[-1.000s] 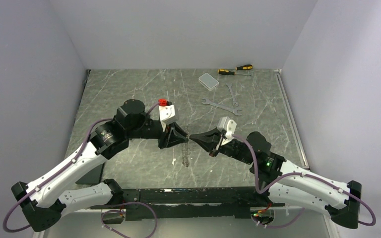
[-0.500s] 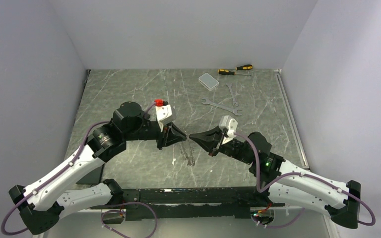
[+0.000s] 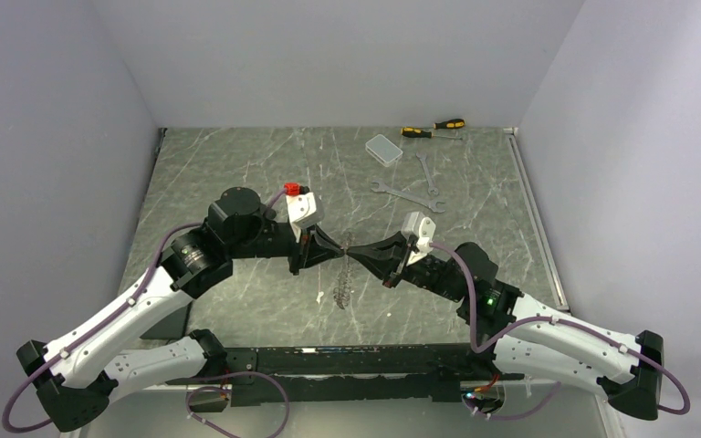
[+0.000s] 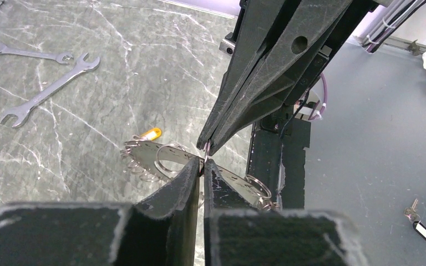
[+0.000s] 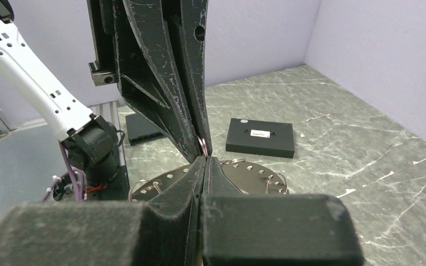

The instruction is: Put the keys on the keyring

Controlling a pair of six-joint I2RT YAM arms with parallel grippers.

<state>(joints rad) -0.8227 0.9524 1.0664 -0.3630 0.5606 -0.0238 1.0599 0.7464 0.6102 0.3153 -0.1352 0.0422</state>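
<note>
1. my right jaws are clenched on a small ring [image 4: 205, 146], raised over the middle of the worktop [image 3: 237, 164].
2. my left jaws meet them tip to tip, nearly closed about that ring; i cannot tell if they pinch it.
3. the keyring [image 4: 144, 151] hangs below both tips, with the yellow-headed key [image 4: 151, 133] just beside it; neither arm looks nearer.
</note>
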